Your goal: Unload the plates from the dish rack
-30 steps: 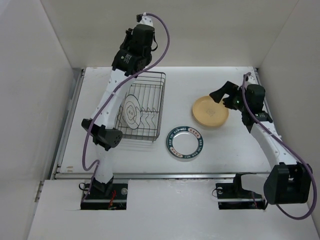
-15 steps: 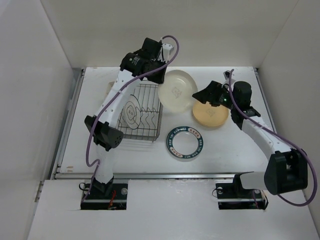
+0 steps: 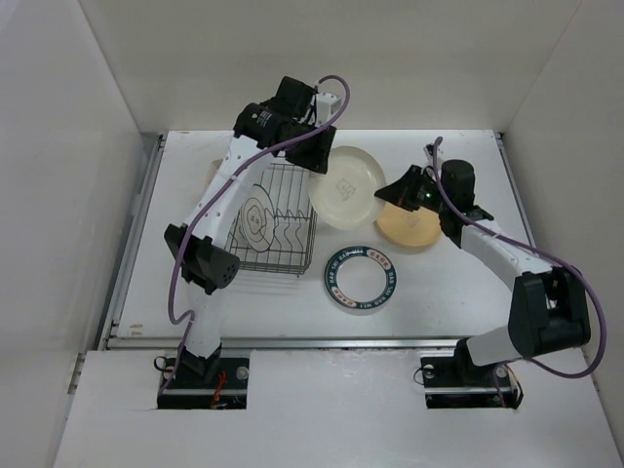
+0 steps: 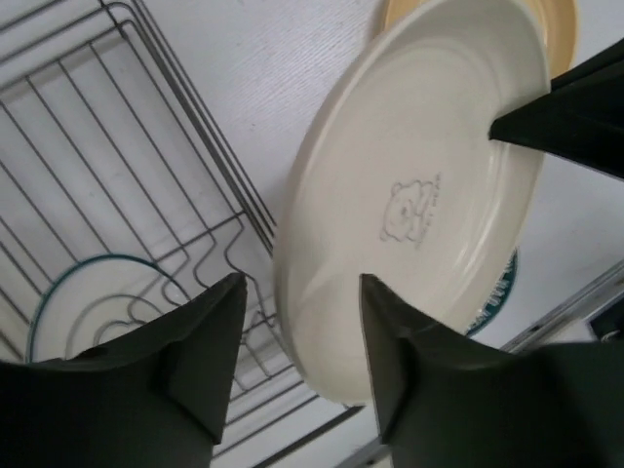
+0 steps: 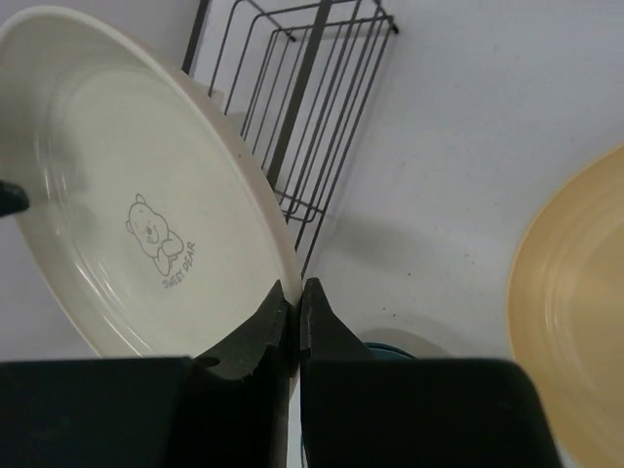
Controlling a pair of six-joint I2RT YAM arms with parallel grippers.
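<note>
While plain white enclosure walls (image 3: 58,195) box the cell in on three sides, the flat white tabletop (image 3: 458,292) takes up most of the floor area between them. The rectangular dark wire dish rack (image 3: 292,175) sits left of centre on it. A round white plate with grey rings (image 3: 256,216) stands on edge in the rack's prongs, towards the near left end. A round cream plate with a small bear print (image 5: 146,234) is up off the table and tilted, just right of the rack. A flat round tan plate (image 3: 414,226) lies on the table just beside it on the right. A round white plate with a dark teal rim (image 3: 360,279) lies flat nearer the arm bases, apart from both. The left gripper (image 4: 300,285) has its fingers spread, straddling the cream plate's rack-side rim without clamping it. The right gripper (image 5: 295,289) is pinched onto the opposite rim.
</note>
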